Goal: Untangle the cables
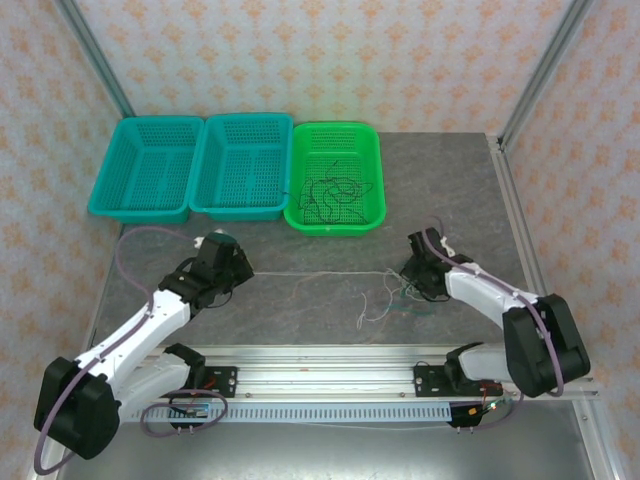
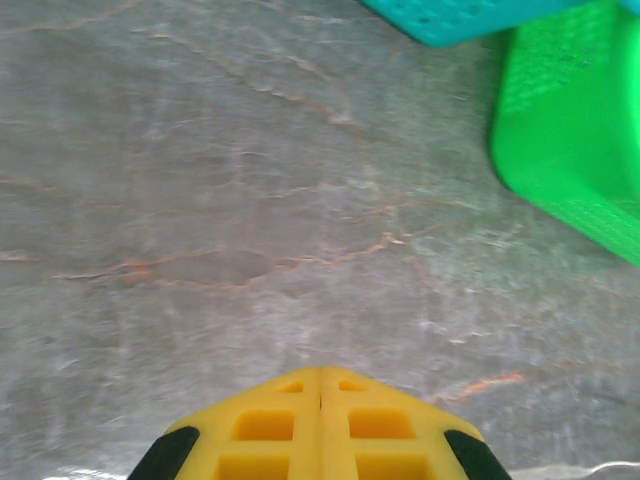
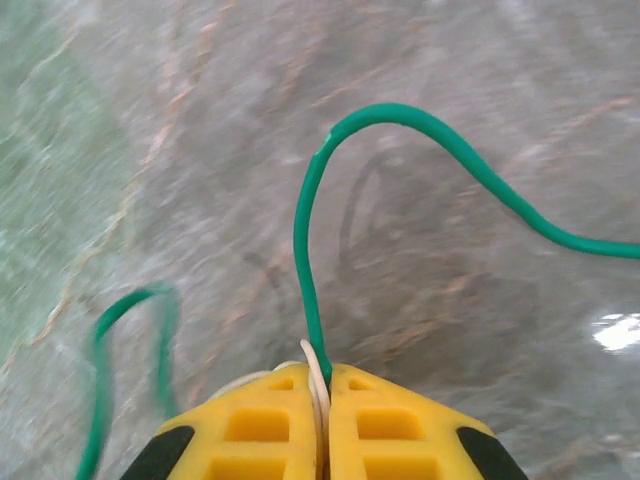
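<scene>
A loose clump of thin cables point(image 1: 385, 298), green and cream-white, lies on the grey table between the arms. My right gripper point(image 1: 408, 278) sits at its right side. In the right wrist view this gripper point(image 3: 322, 372) is shut on a green cable point(image 3: 310, 220) and a cream-white cable point(image 3: 318, 385) that loops out between the pads. A cream-white cable point(image 1: 320, 274) runs straight and taut from there to my left gripper point(image 1: 243, 270). The left wrist view has that gripper point(image 2: 320, 372) with its yellow fingers pressed together, no wire visible at the tips.
A green basket point(image 1: 335, 227) at the back holds more tangled black wires point(image 1: 335, 188). Two teal baskets point(image 1: 140, 213) point(image 1: 237, 213) stand to its left. The green basket's corner point(image 2: 570, 130) and a teal one point(image 2: 450, 20) lie ahead of the left gripper.
</scene>
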Robot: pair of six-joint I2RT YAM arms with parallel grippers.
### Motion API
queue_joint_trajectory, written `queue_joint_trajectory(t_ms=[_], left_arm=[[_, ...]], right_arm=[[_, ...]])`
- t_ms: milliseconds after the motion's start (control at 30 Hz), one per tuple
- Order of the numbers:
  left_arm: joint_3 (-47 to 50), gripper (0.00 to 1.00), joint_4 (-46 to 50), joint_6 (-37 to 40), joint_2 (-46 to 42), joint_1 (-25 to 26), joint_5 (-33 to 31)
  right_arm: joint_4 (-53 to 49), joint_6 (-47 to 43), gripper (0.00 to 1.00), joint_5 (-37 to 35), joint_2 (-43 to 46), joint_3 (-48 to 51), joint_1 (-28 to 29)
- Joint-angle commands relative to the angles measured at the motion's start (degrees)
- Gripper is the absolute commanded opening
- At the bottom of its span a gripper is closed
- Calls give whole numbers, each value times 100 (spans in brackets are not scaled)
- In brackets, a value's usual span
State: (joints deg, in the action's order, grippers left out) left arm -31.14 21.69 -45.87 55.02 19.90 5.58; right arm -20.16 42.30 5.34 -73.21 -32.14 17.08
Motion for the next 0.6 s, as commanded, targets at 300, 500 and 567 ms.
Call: queue_joint_trajectory(t_ms=[300,500,567], left_arm=[[459,6,-508,356,-481,-358,696],[128,40,-1143,1358,-581,874,499],[41,47,-1416,1717,-542,1227,554]], right_arm=[[709,-782,5,2079,1007,380,-648],[810,-1295,1,2721,1120,-37,-154],[812,-1352,1,2835,1110,-135,-5]])
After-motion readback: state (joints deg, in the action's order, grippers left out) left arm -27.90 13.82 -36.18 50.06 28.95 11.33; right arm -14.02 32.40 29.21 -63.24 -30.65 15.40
